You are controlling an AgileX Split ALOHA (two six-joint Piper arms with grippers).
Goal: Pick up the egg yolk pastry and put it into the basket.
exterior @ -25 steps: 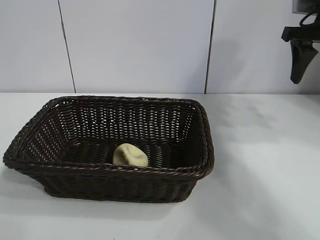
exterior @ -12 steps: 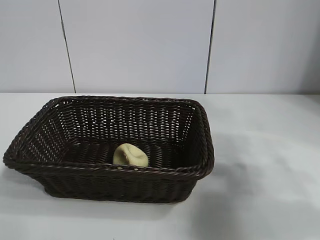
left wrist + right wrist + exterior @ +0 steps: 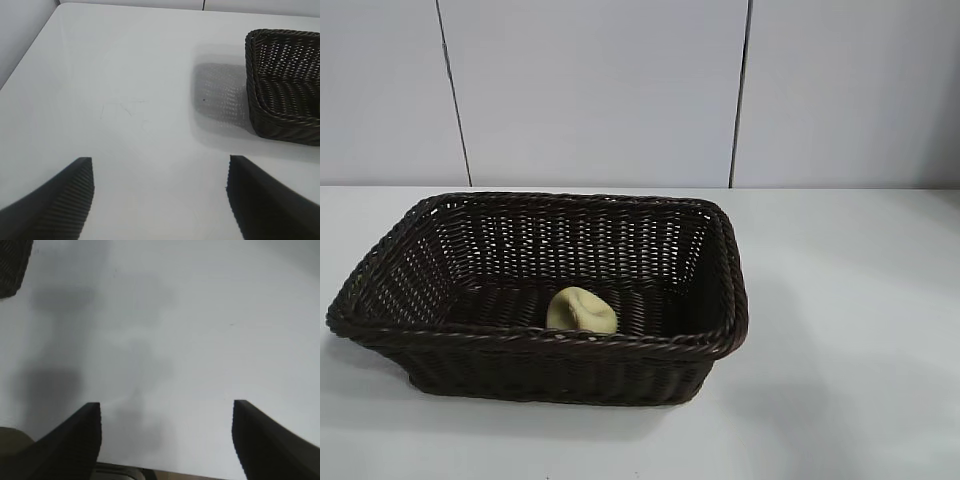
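The pale cream-yellow egg yolk pastry [image 3: 581, 310] lies on the floor of the dark brown wicker basket [image 3: 720, 345], near its front wall. The basket stands on the white table at the left of the exterior view. Neither arm shows in the exterior view. In the left wrist view my left gripper [image 3: 160, 195] is open and empty above bare table, with a corner of the basket [image 3: 280, 115] off to one side. In the right wrist view my right gripper [image 3: 166, 437] is open and empty above bare table, with a sliver of the basket [image 3: 12, 265] at the picture's corner.
White wall panels with dark seams stand behind the table [image 3: 850, 300]. The table's edge shows in the right wrist view [image 3: 190, 475] close under the right gripper.
One second ago the right gripper hung at the top right of the exterior view. It has since left that view. The pastry and basket have not moved.
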